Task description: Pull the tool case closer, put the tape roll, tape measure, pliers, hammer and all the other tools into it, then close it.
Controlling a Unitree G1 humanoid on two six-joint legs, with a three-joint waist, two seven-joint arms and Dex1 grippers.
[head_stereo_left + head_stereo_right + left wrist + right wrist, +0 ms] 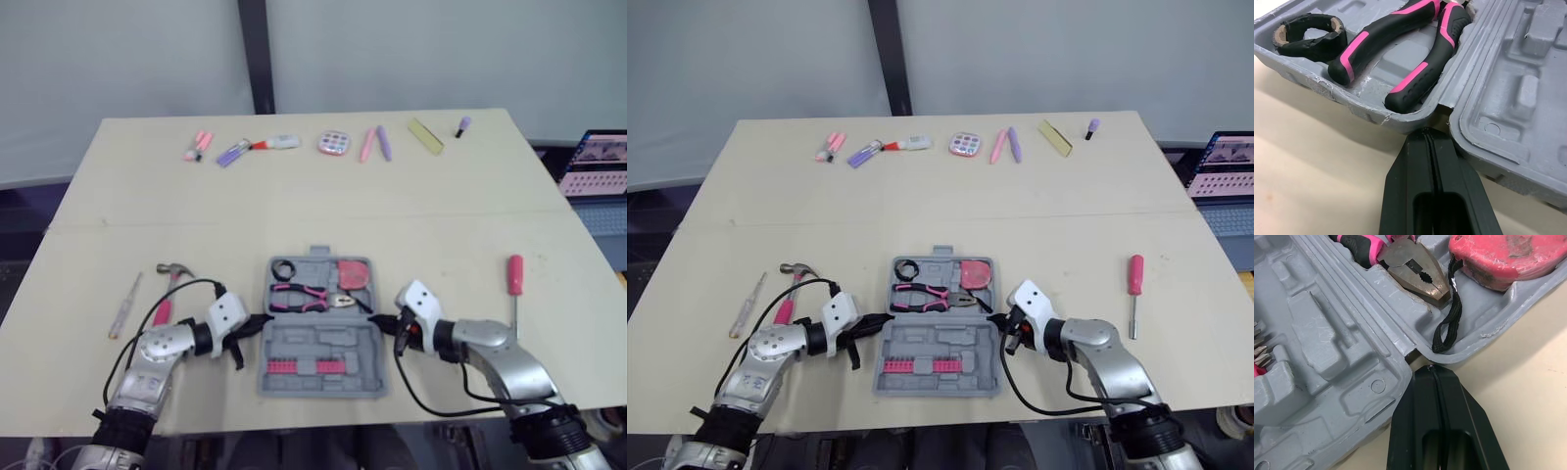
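The grey tool case (323,345) lies open at the table's front middle. Its far half holds a black tape roll (284,269), pink-and-black pliers (304,296) and a pink tape measure (353,274). A pink-handled hammer (168,289) and a thin screwdriver (124,305) lie on the table left of the case. To the case's right lies a pink screwdriver (514,279). My left gripper (1427,139) is shut, its tip against the case's left hinge notch. My right gripper (1432,372) is shut too, tip at the right hinge notch beside the tape measure's strap.
Along the table's far edge lie markers (233,153), a round pink box (334,143), pens (376,143), a yellow-green block (425,135) and a small purple item (462,126). A laptop (598,164) stands off the table's right side.
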